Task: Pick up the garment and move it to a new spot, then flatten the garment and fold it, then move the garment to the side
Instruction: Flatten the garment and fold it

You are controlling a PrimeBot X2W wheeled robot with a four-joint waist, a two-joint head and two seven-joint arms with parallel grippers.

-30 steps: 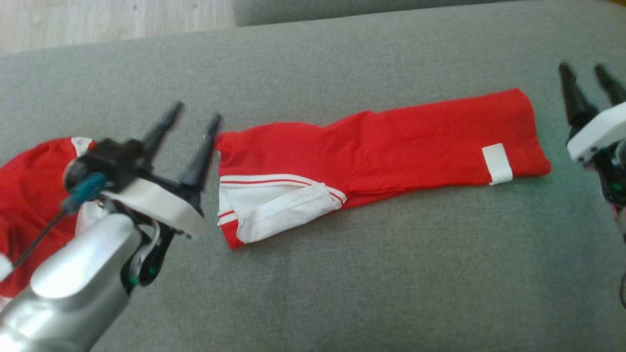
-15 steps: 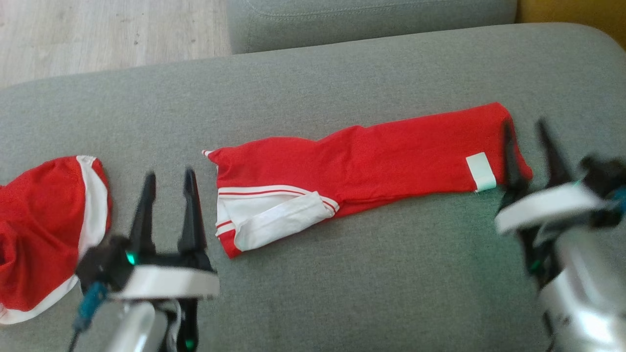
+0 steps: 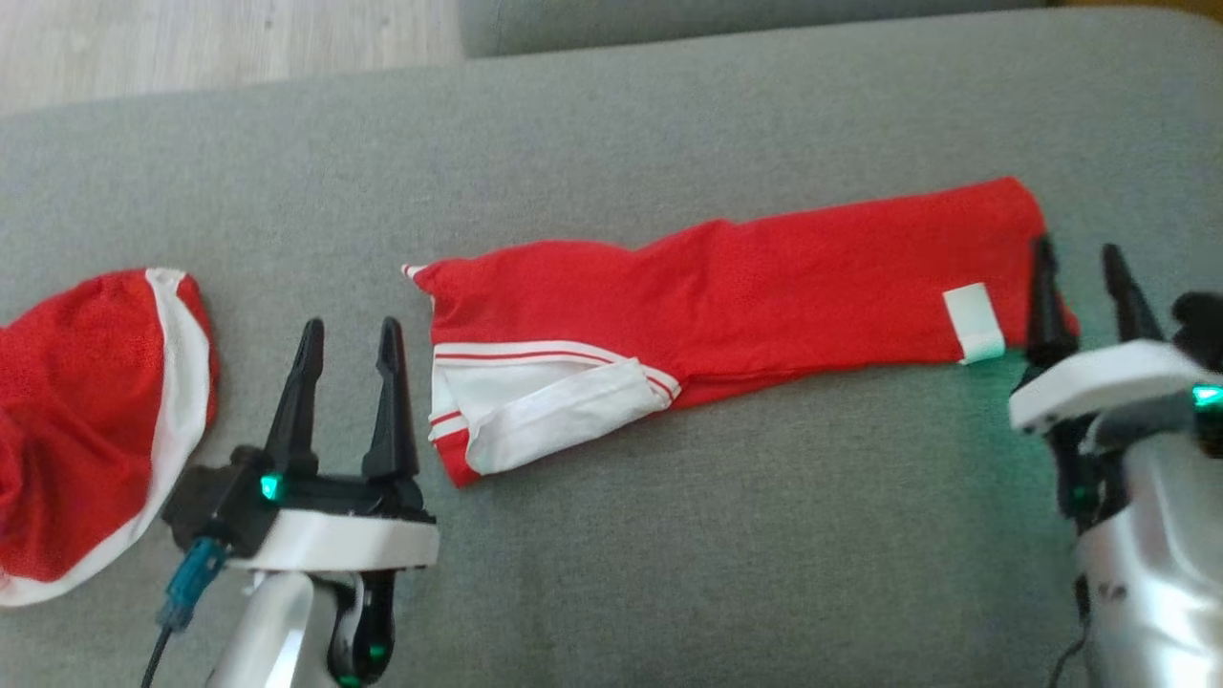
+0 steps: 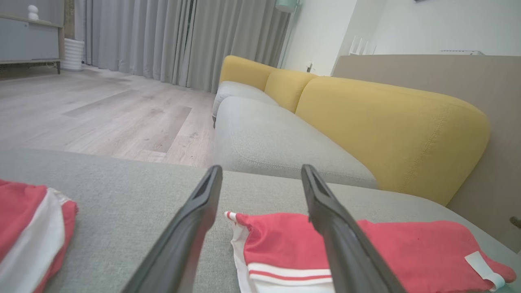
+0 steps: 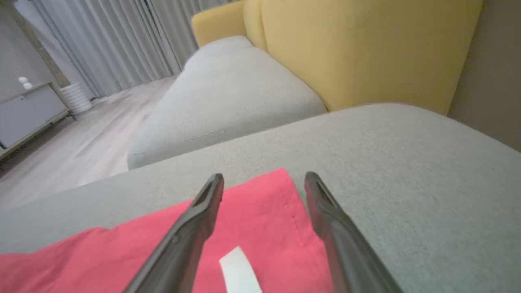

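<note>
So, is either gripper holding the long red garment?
No: the left gripper and right gripper stand open, empty, at the ends of the garment.

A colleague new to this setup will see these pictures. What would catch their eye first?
The long red garment, folded into a strip across the middle of the grey cushion, with a white label near its right end. Two open grippers flank it: the left gripper just off its left end, the right gripper at its right end. A second red and white garment lies bunched at the cushion's far left.
</note>
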